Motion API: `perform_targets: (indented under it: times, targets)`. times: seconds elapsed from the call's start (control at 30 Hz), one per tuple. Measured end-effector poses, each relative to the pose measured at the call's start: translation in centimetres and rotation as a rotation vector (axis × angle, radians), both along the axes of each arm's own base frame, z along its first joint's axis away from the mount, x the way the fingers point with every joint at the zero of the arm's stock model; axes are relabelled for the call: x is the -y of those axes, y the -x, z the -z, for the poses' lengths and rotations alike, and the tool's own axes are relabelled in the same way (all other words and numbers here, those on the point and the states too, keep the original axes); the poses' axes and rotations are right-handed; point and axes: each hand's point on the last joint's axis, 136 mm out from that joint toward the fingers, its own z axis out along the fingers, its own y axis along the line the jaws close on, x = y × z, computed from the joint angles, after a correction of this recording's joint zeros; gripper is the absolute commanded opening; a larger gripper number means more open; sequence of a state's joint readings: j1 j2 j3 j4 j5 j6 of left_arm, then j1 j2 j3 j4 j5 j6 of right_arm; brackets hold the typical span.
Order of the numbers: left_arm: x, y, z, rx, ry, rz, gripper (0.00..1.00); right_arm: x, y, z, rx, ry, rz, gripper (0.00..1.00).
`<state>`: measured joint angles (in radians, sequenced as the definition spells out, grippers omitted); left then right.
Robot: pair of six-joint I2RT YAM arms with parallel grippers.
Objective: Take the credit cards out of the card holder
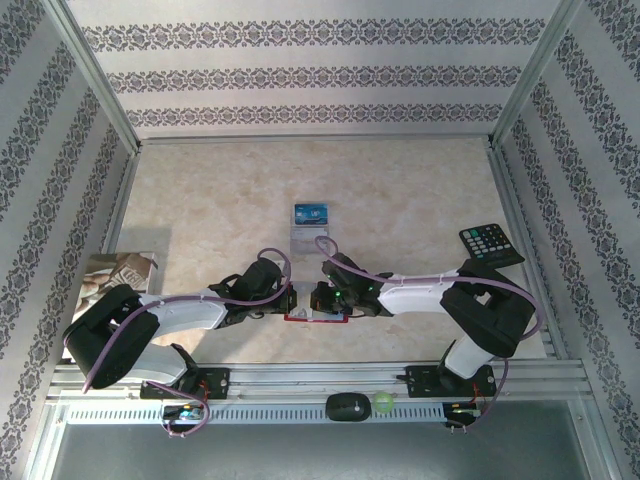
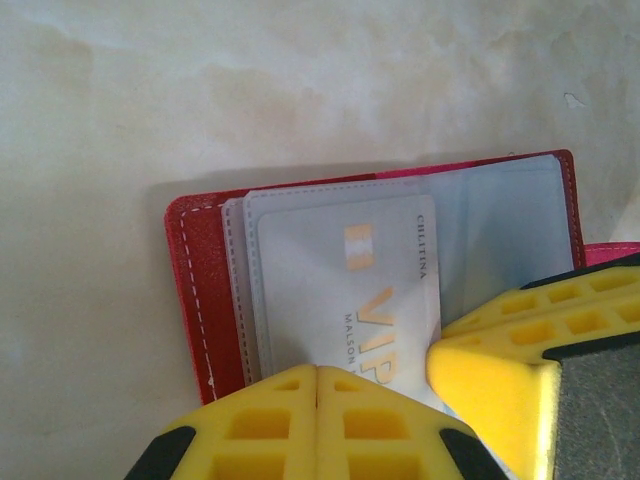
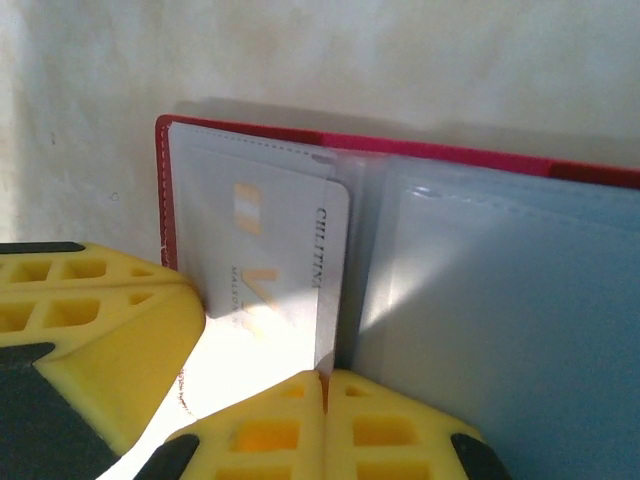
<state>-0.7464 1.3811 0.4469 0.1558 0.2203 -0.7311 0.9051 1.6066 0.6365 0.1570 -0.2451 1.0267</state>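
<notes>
The red card holder (image 2: 195, 270) lies open near the table's front edge, its clear sleeves (image 3: 500, 300) showing. A white card printed VIP (image 2: 340, 290) sits in the left sleeve. My right gripper (image 3: 322, 385) is shut, with the edge of that white card (image 3: 270, 250) and its sleeve running into the seam between the fingertips. My left gripper (image 2: 317, 385) is shut over the holder's near edge, and the holder is between its tips. Both grippers meet over the holder (image 1: 300, 318) in the top view. A blue card (image 1: 311, 212) and a silver-grey card (image 1: 305, 239) lie on the table farther back.
A black calculator lies at the right side of the table. A printed booklet (image 1: 115, 275) lies at the left edge. Patterned walls enclose the table on three sides. The right arm's yellow finger (image 2: 500, 350) sits close beside my left fingers.
</notes>
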Motion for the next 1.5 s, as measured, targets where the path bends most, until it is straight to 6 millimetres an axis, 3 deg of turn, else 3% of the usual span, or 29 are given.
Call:
perform_targets:
  times: [0.63, 0.77, 1.0, 1.13, 1.4, 1.5]
  targets:
    - [0.1, 0.1, 0.1, -0.005, 0.015, 0.005, 0.00, 3.1, 0.3, -0.8, 0.044, 0.049, 0.078, 0.00]
    - [0.1, 0.2, 0.0, -0.005, 0.017, 0.008, 0.20, 3.4, 0.5, -0.6, 0.039, 0.069, 0.074, 0.00]
    - [-0.1, 0.5, -2.3, 0.032, 0.043, 0.016, 0.29, 3.6, 0.3, -0.6, 0.049, 0.088, 0.067, 0.00]
    - [0.9, 0.0, -3.3, 0.042, 0.063, 0.040, 0.22, 3.6, 0.3, -0.6, 0.051, 0.089, 0.066, 0.00]
    - [1.9, -0.1, 0.0, -0.055, 0.016, 0.069, 0.11, 3.6, 0.3, -0.5, 0.052, 0.094, 0.061, 0.00]
    - [2.2, -0.4, -0.2, -0.050, 0.016, 0.072, 0.08, 3.6, 0.3, -0.5, 0.053, 0.093, 0.060, 0.08]
